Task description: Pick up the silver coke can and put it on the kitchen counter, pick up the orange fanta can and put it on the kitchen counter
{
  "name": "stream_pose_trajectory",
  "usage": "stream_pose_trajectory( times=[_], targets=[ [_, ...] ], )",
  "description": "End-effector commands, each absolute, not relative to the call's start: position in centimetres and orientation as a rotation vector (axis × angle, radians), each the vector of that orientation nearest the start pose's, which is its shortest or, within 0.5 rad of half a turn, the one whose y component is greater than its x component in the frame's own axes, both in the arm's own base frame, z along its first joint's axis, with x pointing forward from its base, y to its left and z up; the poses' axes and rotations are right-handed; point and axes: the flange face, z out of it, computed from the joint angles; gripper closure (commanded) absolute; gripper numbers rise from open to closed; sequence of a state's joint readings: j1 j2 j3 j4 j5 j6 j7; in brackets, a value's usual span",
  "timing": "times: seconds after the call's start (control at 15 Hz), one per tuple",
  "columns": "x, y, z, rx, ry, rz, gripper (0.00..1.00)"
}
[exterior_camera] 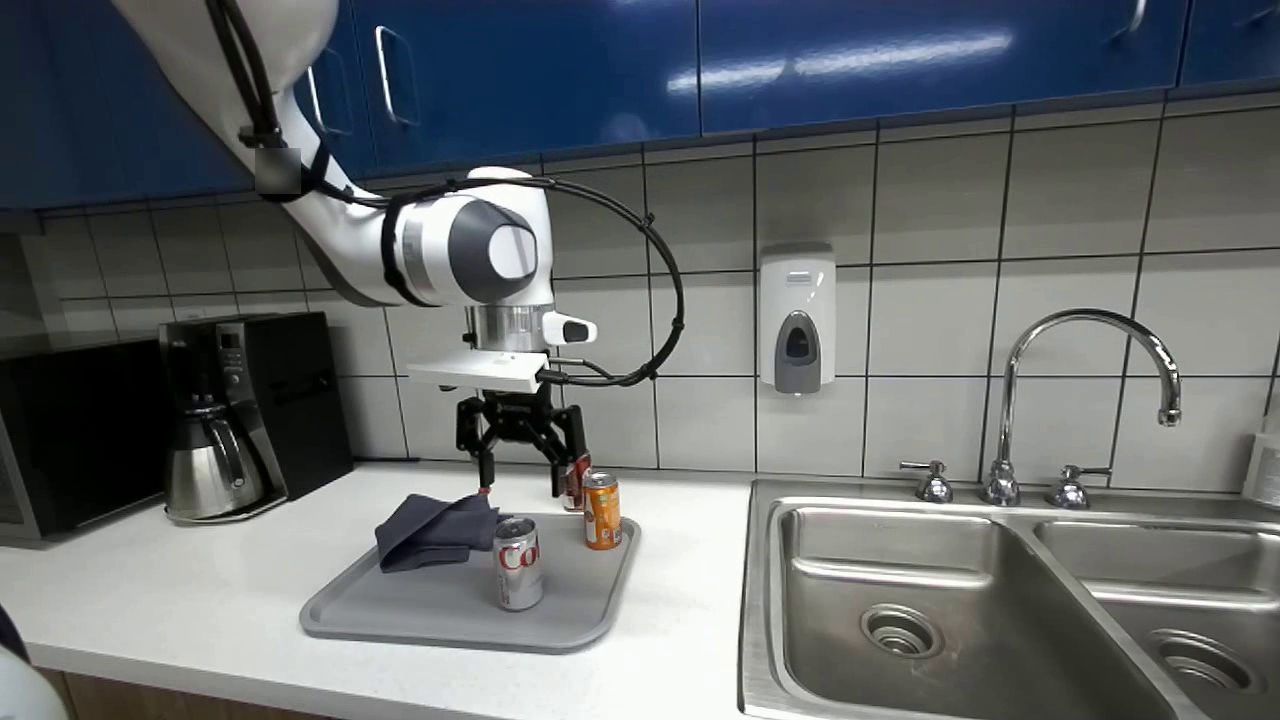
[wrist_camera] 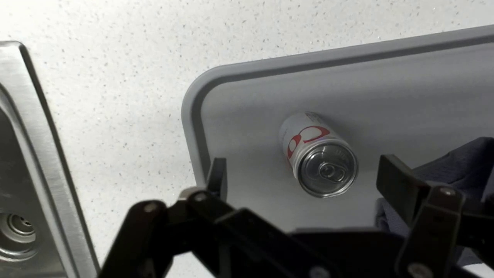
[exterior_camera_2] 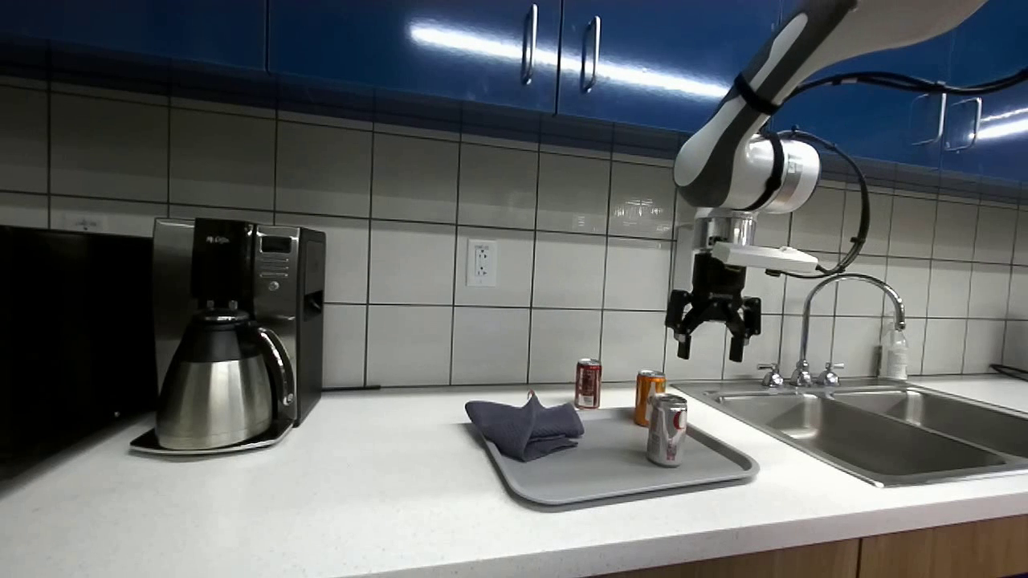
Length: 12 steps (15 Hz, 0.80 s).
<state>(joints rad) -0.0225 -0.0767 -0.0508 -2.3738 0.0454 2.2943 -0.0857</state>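
Blue cupboards (exterior_camera: pixel 540 70) hang over a pale tiled wall (exterior_camera_2: pixel 409 265) with dark joints, and below them runs the kitchen counter (exterior_camera_2: pixel 361 506), long, white and finely speckled. A white and grey robot arm (exterior_camera: pixel 345 230) reaches over it from above. Set into the counter is a steel double sink (exterior_camera: pixel 850 492) with a curved tap (exterior_camera: pixel 1001 485); farther along stands a black and silvery coffee maker (exterior_camera_2: pixel 277 313) holding a steel jug (exterior_camera_2: pixel 217 393). Between the two lies a grey tray (exterior_camera_2: pixel 578 480). Over the tray hangs the gripper (exterior_camera: pixel 522 476), pointing down, its fingers (wrist_camera: pixel 399 189) spread wide apart with nothing in their hold. A dark blue-grey cloth (exterior_camera_2: pixel 526 429) lies rumpled on the coffee maker's side of the tray. The silver coke can (exterior_camera: pixel 519 575), red lettering on its side, stands upright on the tray toward the front; in the wrist view it shows in the gap between the fingers, though in both exterior views it stands lower than they do. The orange fanta can (exterior_camera: pixel 602 515) stands upright on the tray too, farther back and toward the sink. By the tray's back edge stands a dark red can (exterior_camera_2: pixel 588 385); whether it touches the rim cannot be told.
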Motion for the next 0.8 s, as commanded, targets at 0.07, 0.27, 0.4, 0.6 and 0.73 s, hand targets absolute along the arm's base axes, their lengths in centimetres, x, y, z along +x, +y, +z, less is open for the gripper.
stream_pose_trajectory(
  times=[0.07, 0.27, 0.4, 0.6, 0.73],
  targets=[
    [50.2, -2.5, 33.7, -3.149, 0.047, -0.016, 0.00],
    [50.9, -1.9, 32.5, -3.146, 0.047, 0.022, 0.00],
    [51.3, -1.4, 32.1, -3.147, 0.042, 0.033, 0.00],
    [52.1, -0.8, 31.6, -3.152, 0.038, 0.036, 0.00],
    [52.7, -0.3, 31.3, -3.156, 0.035, 0.041, 0.00]
  ],
)
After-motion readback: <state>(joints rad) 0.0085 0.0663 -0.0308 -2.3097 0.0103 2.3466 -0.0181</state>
